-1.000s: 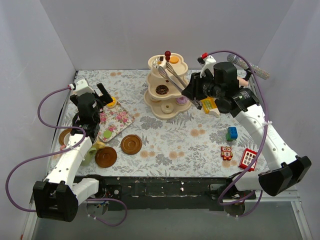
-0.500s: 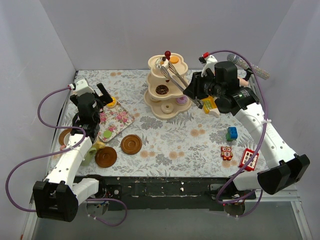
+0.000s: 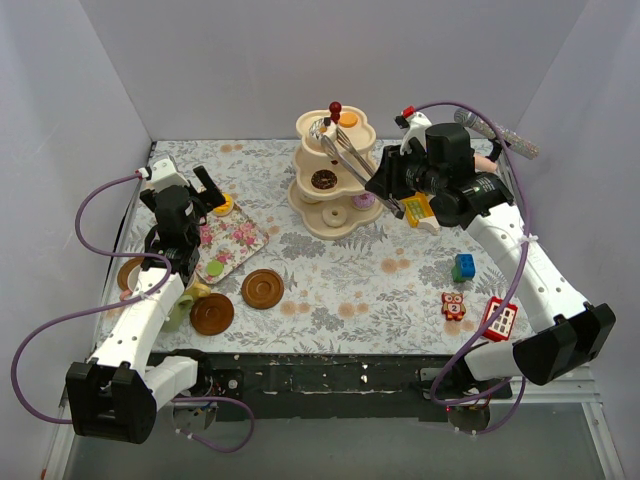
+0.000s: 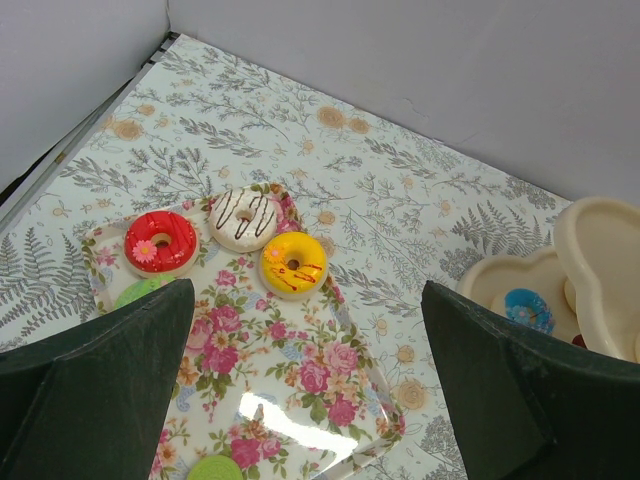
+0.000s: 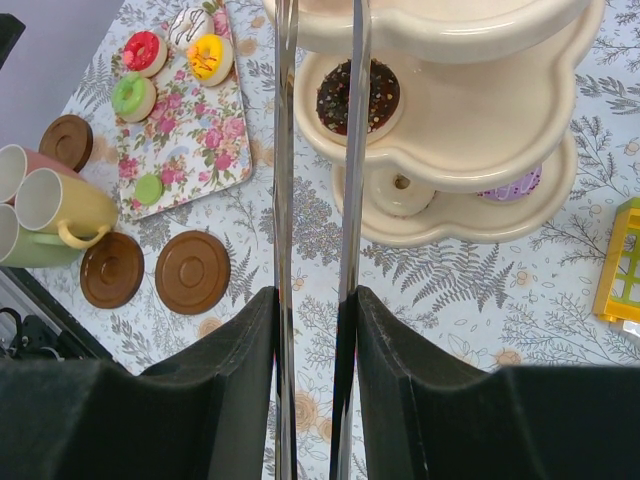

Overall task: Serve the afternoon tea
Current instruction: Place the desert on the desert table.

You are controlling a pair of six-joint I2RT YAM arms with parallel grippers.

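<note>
Tongs (image 5: 285,150) clamped in R gripper (image 5: 315,297), jaws part-closed on the two arms; tong tips up over top tier of stand (image 3: 330,228), beside red knob (image 3: 335,106). Choc donut (image 5: 358,95) on mid tier; cream donut (image 5: 400,190) + purple cake (image 5: 515,185) on bottom tier. L gripper (image 4: 305,300) wide open, empty, above floral tray (image 4: 300,400) w/ red donut (image 4: 160,242), white donut (image 4: 245,217), yellow donut (image 4: 293,264). Cups (image 5: 60,205) + saucers (image 5: 192,270) just beside tray, near side.

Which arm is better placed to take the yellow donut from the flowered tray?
Probably the left: the left gripper hangs open above the tray, by the yellow donut. The right gripper is shut on the tongs, whose tips reach the top tier of the stand, away from the tray.
</note>
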